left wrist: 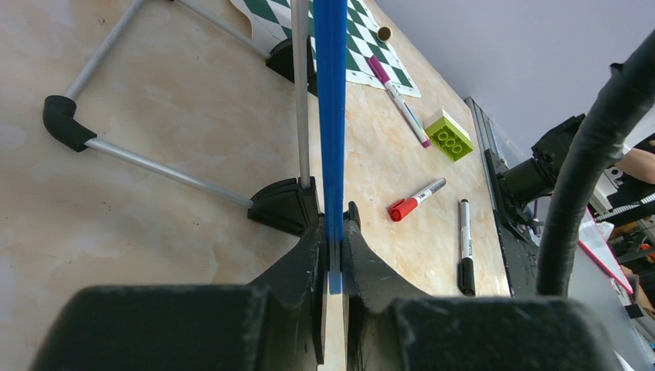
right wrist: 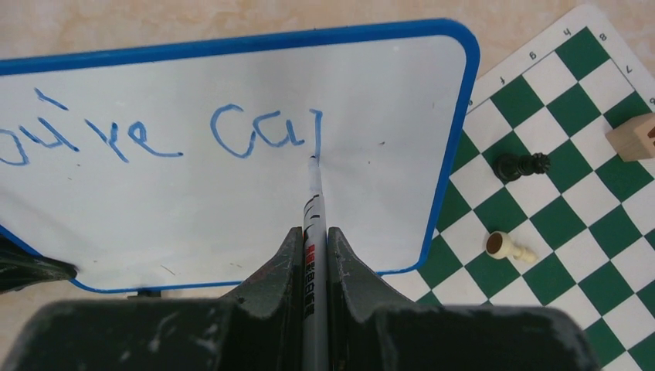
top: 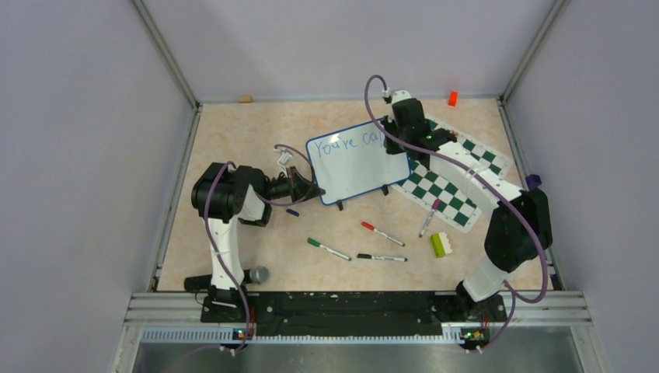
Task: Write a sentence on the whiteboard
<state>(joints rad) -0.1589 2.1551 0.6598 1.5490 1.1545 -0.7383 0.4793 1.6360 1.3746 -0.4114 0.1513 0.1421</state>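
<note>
The whiteboard [top: 353,167], white with a thin blue frame, stands tilted on black feet mid-table. My left gripper [top: 313,190] is shut on its left edge; in the left wrist view the blue frame [left wrist: 330,116] runs up between the fingers [left wrist: 301,255]. My right gripper [top: 406,132] is shut on a white marker [right wrist: 313,224] whose tip touches the board [right wrist: 232,201]. The sentence [right wrist: 193,135] reads "You're ca" plus one upright stroke in blue; it also shows in the top view [top: 346,142].
The green-and-white chess mat [top: 451,175] lies right of the board with a black piece [right wrist: 521,165], a pale piece [right wrist: 506,246] and a wooden block [right wrist: 633,135]. Loose markers: green [top: 328,249], red [top: 381,233], black [top: 381,257], pink [top: 428,219]. A green brick [top: 441,244], a blue cap [top: 292,211].
</note>
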